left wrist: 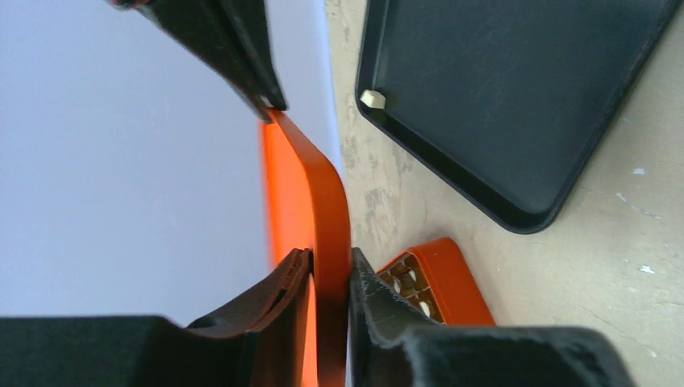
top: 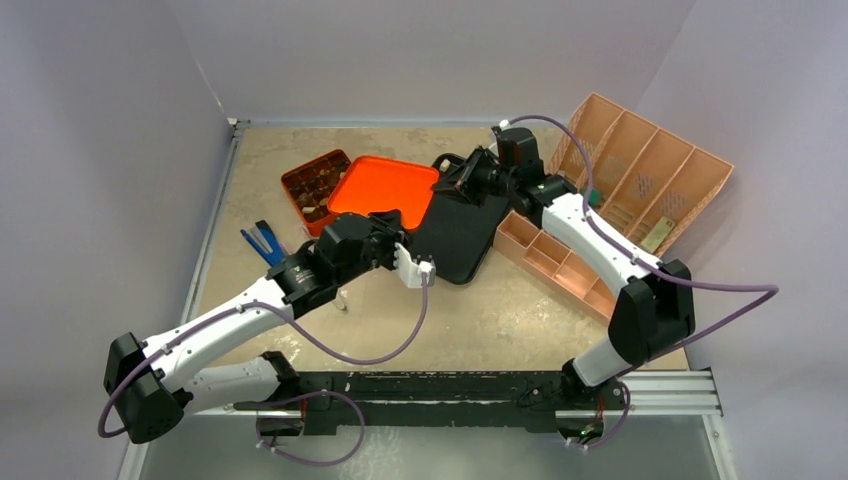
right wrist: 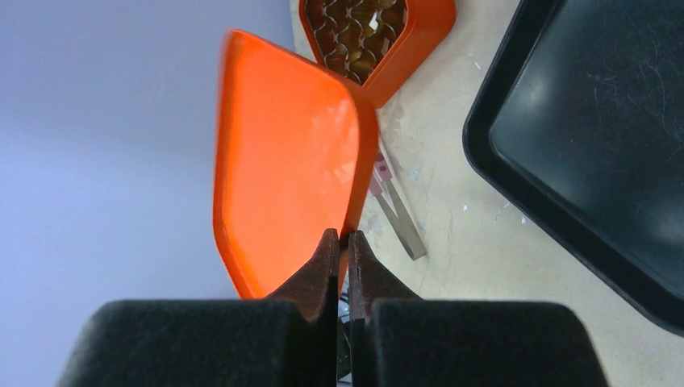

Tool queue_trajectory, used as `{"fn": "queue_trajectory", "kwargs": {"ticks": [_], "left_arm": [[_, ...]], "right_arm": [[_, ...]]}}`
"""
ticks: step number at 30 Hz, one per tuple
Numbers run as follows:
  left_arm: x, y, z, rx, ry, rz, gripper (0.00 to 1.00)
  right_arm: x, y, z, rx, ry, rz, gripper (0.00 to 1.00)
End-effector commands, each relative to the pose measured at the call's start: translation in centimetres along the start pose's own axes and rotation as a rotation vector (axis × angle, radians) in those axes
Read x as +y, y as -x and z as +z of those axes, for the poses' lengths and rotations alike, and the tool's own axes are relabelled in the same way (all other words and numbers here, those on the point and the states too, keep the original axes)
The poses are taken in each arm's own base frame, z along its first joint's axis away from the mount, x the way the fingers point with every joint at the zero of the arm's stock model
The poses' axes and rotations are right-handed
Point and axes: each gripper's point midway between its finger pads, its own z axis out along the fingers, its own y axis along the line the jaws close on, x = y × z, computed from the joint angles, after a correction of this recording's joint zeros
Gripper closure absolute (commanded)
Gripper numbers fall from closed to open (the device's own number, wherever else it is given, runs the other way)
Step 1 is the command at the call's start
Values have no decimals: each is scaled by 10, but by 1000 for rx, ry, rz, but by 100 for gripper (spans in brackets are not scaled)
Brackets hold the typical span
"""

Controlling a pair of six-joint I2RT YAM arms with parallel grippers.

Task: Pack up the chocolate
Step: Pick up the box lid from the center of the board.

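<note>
Grip: left claw (left wrist: pixel 329 256), right claw (right wrist: pixel 339 235) clenched on orange lid (right wrist: pixel 282 161); black tray (left wrist: pixel 524 81), chocolate (right wrist: pixel 355 36) beside.

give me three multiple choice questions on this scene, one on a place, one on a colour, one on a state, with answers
1. Where does the cream chocolate piece lie?
A. in the black tray
B. on the bare tabletop
C. on top of an arm

2. What colour is the lid held by the left gripper and right gripper?
A. blue
B. orange
C. white

3. The box of chocolate is:
A. shut under its cover
B. upside down
C. open, pieces showing inside

Answers:
1 A: the left wrist view shows it just inside a corner of the tray.
2 B: both wrist views show it bright orange.
3 C: the right wrist view looks straight into its filled cells.
</note>
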Motion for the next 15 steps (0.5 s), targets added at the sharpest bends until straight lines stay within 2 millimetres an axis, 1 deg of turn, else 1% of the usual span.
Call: {"fn": "queue_trajectory", "kwargs": {"ticks": [1,2,4,6,7,10,11,12,14,15], "left_arm": [[27,-1,-13,7,132,-74,85],[29,-1,-14,9,151,-108,88],[34,-4,-17,21,183,-181,95],[42,-6,-21,35,220,-268,100],[48,-8,-23,48,241,-310,100],[60,-11,-27,66,285,-439,100],[65,-11,-27,66,296,-484,100],[67,-13,-26,70,306,-550,100],[79,-21,-26,71,356,-685,100],[85,-28,-27,74,387,-751,100]], "right_arm": [[36,-4,-20,-13,171,-54,100],[34,-2,-21,-39,174,-62,100],[34,4,-26,-98,193,-104,82],[39,12,-35,-165,211,-165,71],[41,15,-38,-191,215,-195,67],[57,26,-54,-273,256,-302,61],[64,28,-60,-300,283,-339,56],[70,31,-67,-330,300,-385,46],[84,36,-83,-397,352,-465,38],[90,37,-88,-424,378,-507,34]]}}
